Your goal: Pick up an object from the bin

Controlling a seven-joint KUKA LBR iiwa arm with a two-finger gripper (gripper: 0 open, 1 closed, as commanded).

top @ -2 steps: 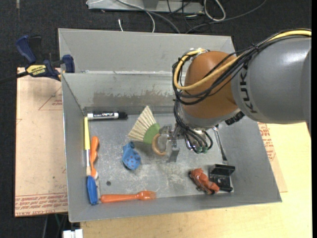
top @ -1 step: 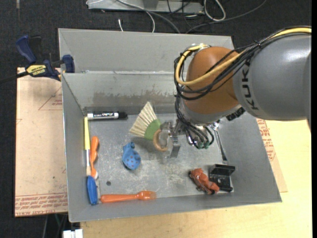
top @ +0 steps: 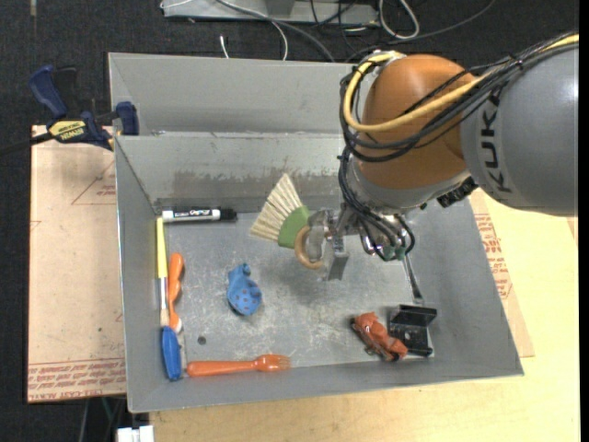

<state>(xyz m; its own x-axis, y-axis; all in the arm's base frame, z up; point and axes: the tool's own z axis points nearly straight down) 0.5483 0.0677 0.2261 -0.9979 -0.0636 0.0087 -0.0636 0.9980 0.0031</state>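
One small whisk brush (top: pixel 279 212), pale straw bristles fanned above a green collar with a tan loop at its end, lies near the middle of the bin (top: pixel 138 247) towards the back wall, and the gripper (top: pixel 327 250) sits at that loop, though whether it is closed on it or only beside it cannot be told. Left of the brush lie a black marker (top: pixel 195 215) and a blue crumpled piece (top: pixel 244 290); an orange tool (top: pixel 237 366) lies along the front wall and a black clip (top: pixel 411 330) front right
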